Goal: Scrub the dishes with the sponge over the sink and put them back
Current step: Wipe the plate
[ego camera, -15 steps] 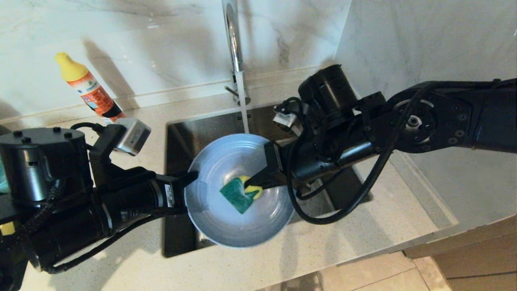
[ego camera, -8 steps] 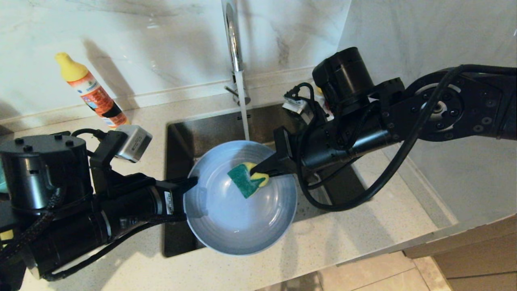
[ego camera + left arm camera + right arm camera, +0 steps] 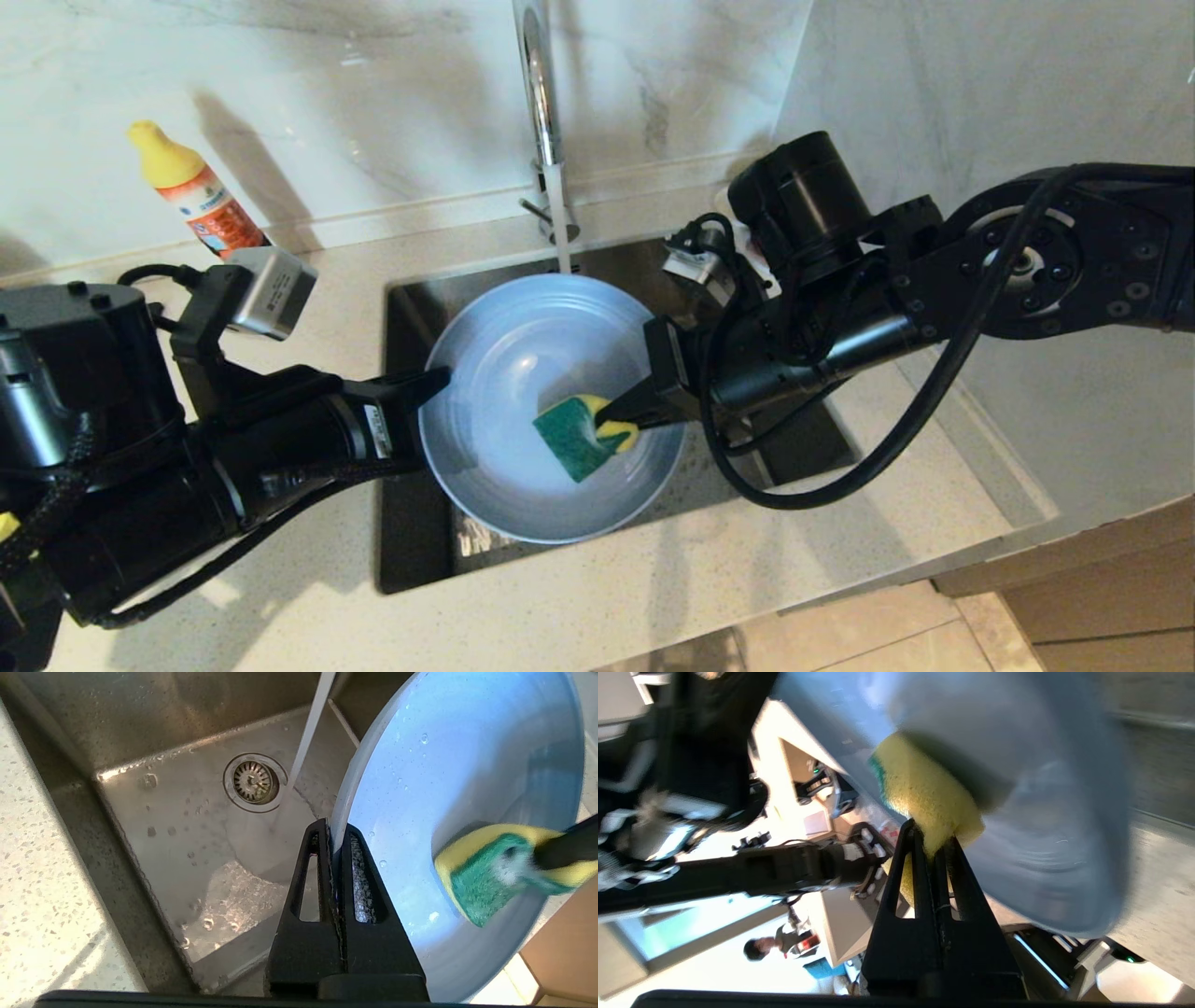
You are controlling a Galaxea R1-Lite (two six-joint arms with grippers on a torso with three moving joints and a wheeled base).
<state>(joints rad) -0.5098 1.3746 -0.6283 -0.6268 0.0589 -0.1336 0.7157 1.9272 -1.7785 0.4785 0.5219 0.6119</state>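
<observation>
Plate point(image 3: 523, 373) over sink point(image 3: 411, 308): left gripper point(image 3: 439, 378) fingers clamp its rim. Right gripper point(image 3: 611, 415) fingers pinch sponge point(image 3: 574, 446) (green face up) against it. Drain point(image 3: 254, 781) shows in left wrist view only.

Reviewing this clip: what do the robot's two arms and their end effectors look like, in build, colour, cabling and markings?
Both arms are matte black, built from fat cylindrical joint housings with visible bolt heads. Loose black cables loop alongside each. The left arm carries a silver box-shaped camera module on a black bracket and a small white label near the wrist. The left end effector and right end effector each have two slim black tapered fingers with slotted cut-outs.

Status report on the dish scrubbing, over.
Left gripper shut on plate rim over sink. Right gripper pressing sponge into plate. Nothing obstructing.
</observation>
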